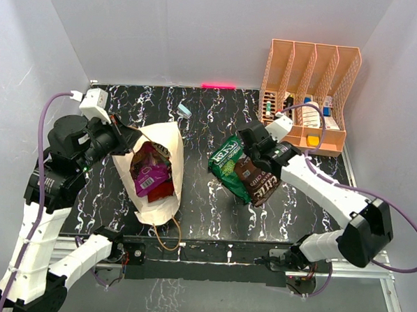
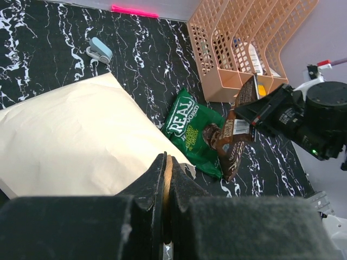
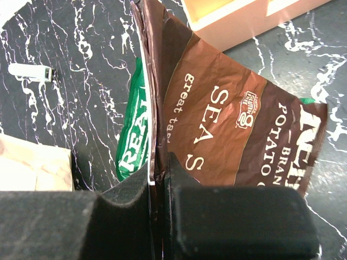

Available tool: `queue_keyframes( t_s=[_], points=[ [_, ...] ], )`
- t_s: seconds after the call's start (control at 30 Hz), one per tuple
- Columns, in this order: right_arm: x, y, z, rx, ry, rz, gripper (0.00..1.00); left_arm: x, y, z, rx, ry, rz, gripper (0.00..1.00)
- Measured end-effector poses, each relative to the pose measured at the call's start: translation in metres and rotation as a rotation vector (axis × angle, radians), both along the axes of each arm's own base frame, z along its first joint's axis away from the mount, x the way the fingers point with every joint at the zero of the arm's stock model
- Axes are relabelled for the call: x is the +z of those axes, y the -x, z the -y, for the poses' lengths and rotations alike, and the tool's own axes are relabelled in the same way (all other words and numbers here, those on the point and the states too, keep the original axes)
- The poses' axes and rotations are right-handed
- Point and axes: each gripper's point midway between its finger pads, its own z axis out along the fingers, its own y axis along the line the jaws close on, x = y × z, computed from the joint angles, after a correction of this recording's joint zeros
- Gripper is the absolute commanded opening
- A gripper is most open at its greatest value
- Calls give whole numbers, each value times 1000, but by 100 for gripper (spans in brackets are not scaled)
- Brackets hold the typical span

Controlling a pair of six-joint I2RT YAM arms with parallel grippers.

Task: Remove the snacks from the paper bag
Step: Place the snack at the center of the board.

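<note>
The tan paper bag (image 1: 173,144) lies on its side left of centre, its mouth towards the near edge. Inside it show a purple packet (image 1: 150,175) and a red one (image 1: 162,190) of the snacks. My left gripper (image 1: 125,139) is shut on one of the bag's cord handles; in the left wrist view a piece of tan cord (image 2: 76,141) sits pinched between the jaws of that gripper (image 2: 168,162). A dark green packet (image 1: 226,159) (image 2: 190,130) lies flat on the table. My right gripper (image 1: 254,158) (image 3: 160,162) is shut on the edge of a red-brown packet (image 1: 259,183) (image 3: 233,124), which overlaps the green one (image 3: 133,138).
An orange divided rack (image 1: 311,70) (image 2: 233,32) with small bottles and boxes stands at the back right, close behind the right arm. A small light-blue block (image 1: 184,111) (image 2: 100,50) lies behind the bag. The bag's other brown cord handle (image 1: 168,239) trails to the near edge.
</note>
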Motion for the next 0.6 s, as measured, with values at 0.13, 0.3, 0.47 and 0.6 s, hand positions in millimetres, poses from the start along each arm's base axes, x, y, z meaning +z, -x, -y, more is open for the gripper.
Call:
queue_keyframes(
  t_s=[0.13, 0.3, 0.47, 0.6],
  points=[
    [-16, -17, -15, 30, -6, -30, 7, -2, 1, -1, 3, -3, -6, 0],
    [-36, -32, -37, 78, -21, -68, 7, -2, 1, -1, 2, -5, -5, 0],
    [-55, -40, -52, 112, -34, -104, 7, -2, 1, -1, 2, -7, -6, 0],
    [-70, -46, -61, 126, -34, -134, 7, -2, 1, -1, 1, -9, -6, 0]
  ],
)
